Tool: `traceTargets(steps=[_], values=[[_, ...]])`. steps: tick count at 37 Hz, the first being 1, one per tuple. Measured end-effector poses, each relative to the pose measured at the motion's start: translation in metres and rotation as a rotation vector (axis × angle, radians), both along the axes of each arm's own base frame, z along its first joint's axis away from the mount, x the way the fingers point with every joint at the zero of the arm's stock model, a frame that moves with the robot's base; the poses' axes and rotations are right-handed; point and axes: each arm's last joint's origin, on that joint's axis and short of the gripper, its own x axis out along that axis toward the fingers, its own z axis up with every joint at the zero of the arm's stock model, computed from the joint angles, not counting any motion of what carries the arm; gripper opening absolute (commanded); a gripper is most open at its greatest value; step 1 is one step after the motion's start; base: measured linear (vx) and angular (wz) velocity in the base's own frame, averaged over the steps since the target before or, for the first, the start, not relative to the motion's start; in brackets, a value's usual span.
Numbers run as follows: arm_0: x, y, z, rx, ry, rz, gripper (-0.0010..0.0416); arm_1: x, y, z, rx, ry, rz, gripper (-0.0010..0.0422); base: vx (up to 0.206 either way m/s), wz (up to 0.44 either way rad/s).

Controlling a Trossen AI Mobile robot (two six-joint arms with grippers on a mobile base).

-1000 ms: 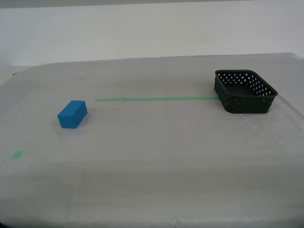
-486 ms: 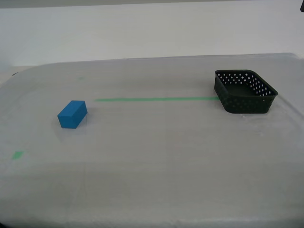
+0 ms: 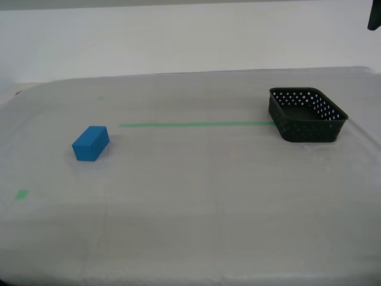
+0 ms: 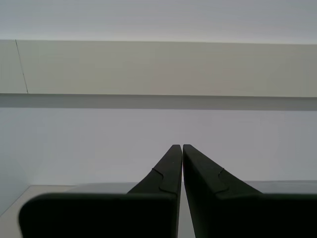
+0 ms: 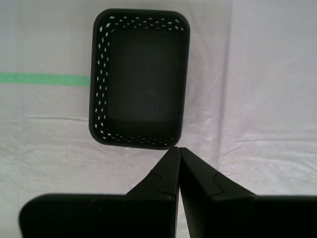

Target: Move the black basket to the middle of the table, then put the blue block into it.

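Note:
The black basket [image 3: 309, 128] stands empty at the exterior view's right on the table [image 3: 196, 190]. The blue block [image 3: 91, 143] lies far off at the exterior view's left. In the first wrist view my first gripper [image 5: 178, 148] is shut and empty, high above the table, looking down on the basket [image 5: 97, 84] with its tips over the basket's near wall. My second gripper [image 4: 182, 146] is shut and empty, pointing at a pale wall with no task object in its view. A dark piece of an arm [image 3: 375, 18] shows at the exterior view's top right corner.
A long green tape strip [image 3: 196, 124] runs across the table up to the basket; it also shows in the first wrist view [image 5: 44, 78]. Small green marks sit at the front left [image 3: 22, 194] and back left [image 3: 100, 98]. A pale wall stands behind the table.
A dark piece of an arm has come into view at the exterior view's top right corner. The basket and the block have not moved.

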Motion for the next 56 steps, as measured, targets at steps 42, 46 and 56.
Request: traceTargets(steps=[42, 46, 56], values=[[0.031, 0.002, -0.009, 0.009, 0.058, 0.000, 0.0002, 0.000, 0.000, 0.000, 0.000, 0.000, 0.000, 0.0000, 0.000, 0.000], [0.030, 0.002, -0.009, 0.010, 0.066, -0.004, 0.0002, 0.000, 0.000, 0.000, 0.000, 0.000, 0.000, 0.0000, 0.000, 0.000], [0.030, 0.002, -0.009, 0.010, 0.065, -0.005, 0.0003, 0.000, 0.000, 0.000, 0.000, 0.000, 0.000, 0.0000, 0.000, 0.000]])
